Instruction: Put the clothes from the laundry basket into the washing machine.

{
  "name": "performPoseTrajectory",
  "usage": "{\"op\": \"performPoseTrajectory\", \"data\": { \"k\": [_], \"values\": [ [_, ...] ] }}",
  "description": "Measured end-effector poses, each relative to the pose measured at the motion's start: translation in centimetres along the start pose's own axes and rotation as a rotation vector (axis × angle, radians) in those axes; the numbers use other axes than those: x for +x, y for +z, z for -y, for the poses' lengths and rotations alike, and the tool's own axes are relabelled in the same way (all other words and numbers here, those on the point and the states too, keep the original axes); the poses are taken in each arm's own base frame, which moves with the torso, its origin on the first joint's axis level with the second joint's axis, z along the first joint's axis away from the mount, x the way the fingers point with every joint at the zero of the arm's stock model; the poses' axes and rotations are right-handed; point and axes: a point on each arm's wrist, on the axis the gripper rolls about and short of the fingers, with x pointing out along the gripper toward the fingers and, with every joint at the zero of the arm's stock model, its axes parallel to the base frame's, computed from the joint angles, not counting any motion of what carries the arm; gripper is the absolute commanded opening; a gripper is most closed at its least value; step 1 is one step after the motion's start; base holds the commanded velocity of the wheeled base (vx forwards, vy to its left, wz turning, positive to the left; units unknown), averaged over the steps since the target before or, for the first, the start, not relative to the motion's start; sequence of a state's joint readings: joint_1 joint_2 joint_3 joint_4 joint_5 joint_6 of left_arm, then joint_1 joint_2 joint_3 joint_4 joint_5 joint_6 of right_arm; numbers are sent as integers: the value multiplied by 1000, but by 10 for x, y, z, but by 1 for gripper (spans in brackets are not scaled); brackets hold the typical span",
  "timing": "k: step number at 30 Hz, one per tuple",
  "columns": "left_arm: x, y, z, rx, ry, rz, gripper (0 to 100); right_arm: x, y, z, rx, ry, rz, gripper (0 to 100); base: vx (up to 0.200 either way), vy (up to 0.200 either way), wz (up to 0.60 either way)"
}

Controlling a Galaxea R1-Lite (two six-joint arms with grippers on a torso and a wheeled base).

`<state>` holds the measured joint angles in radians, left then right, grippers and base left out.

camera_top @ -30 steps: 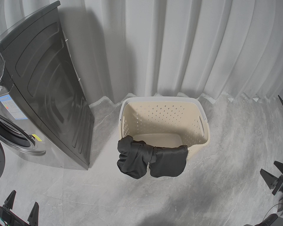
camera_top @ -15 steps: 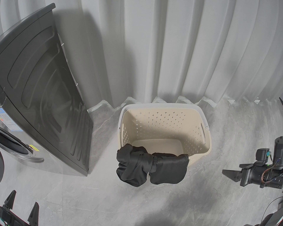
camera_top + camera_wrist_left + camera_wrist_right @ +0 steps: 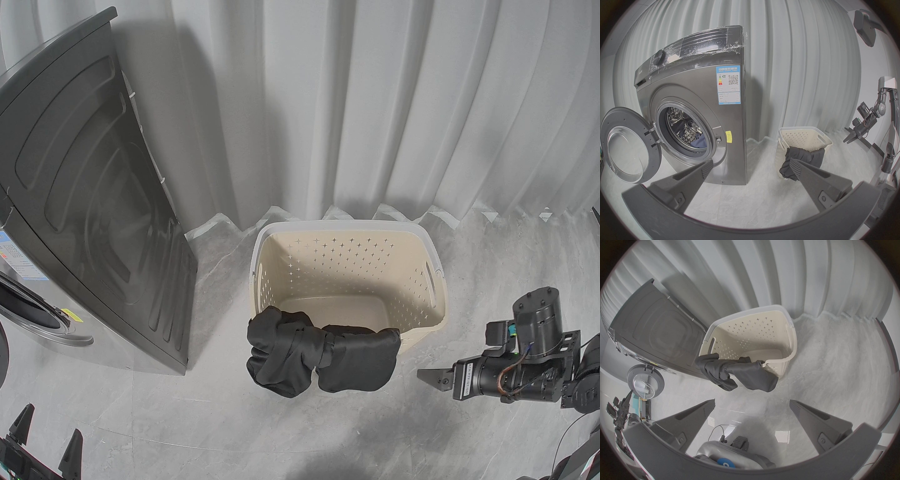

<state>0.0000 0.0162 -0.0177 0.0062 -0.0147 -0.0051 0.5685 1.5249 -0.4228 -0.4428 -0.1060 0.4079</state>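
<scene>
I fear my open right gripper [image 3: 751,402] could catch the laundry basket's [image 3: 350,226] near rim (dark garment [image 3: 322,356] draped there), tipping it.

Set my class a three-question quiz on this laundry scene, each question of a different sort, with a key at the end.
1. True or false: the dark garment hangs over the laundry basket at the rim nearest the robot.
2. Multiple choice: the door of the washing machine is A) shut, B) swung open, C) taken off.
3. Fill in the blank: the right gripper is ____ and holds nothing.

Key: 1 true; 2 B; 3 open.
</scene>
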Motion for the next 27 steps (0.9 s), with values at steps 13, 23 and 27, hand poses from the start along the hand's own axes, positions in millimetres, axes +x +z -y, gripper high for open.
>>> {"op": "performPoseTrajectory", "data": {
  "k": [13,23,27],
  "values": [
    [0,0,0,-1,2,0,100,44,-1,-35,3,-1,-47,100,-46,0,0],
    [0,0,0,-1,3,0,100,81,0,-47,-7,15,-9,100,-60,0,0],
    [0,0,0,-2,2,0,100,97,1,-52,-14,10,-18,100,0,0,0]
  ]
}}
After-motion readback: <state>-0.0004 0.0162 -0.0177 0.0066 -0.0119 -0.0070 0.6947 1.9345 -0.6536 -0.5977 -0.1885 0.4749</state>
